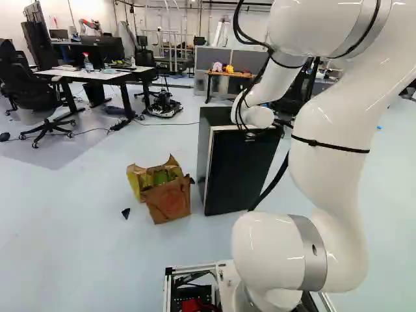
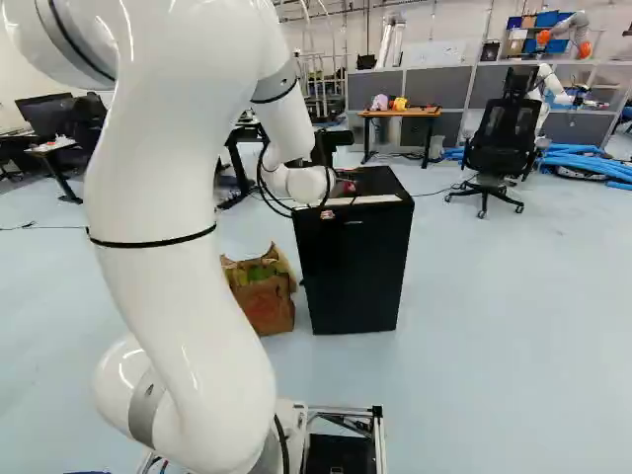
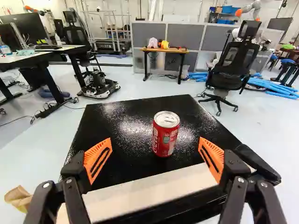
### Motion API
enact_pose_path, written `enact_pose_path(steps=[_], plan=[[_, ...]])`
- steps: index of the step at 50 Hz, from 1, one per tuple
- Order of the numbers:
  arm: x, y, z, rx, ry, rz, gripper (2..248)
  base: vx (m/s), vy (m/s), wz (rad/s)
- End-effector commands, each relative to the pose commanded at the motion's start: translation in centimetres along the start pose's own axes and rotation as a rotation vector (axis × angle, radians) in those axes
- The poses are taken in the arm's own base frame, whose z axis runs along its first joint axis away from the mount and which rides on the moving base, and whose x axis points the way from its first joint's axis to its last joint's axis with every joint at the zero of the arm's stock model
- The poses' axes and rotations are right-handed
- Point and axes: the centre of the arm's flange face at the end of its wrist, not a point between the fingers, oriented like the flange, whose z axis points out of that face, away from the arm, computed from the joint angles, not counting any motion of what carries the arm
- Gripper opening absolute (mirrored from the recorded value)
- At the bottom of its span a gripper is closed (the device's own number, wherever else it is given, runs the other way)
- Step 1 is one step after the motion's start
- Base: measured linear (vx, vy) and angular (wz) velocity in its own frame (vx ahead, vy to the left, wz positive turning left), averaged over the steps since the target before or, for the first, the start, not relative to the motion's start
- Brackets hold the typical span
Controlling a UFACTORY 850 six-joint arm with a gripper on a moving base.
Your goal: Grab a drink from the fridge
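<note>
The black fridge stands ahead of my arm, its front closed and a pale strip along its upper front edge. On its black top a red drink can stands upright. In both base views my gripper is mostly lost behind the white wrist, over the fridge. The wrist view shows the gripper open, its orange pads wide apart above the fridge's front edge. The can is ahead of the gap, roughly centred between the fingers, touched by neither. The inside of the fridge is hidden.
A brown paper bag stands on the floor left of the fridge. Further off are desks, an office chair, a wooden table before grey partitions, blue tubes and another robot.
</note>
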Motion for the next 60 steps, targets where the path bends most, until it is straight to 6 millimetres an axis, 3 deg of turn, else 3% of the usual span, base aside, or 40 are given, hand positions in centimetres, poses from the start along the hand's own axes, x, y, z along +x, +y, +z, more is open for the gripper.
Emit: enact_pose_path(steps=[60], plan=[[-4.5, 1.5, 6.9, -0.092, 0.066, 0.072, 247, 0.0, 0.0, 0.0]])
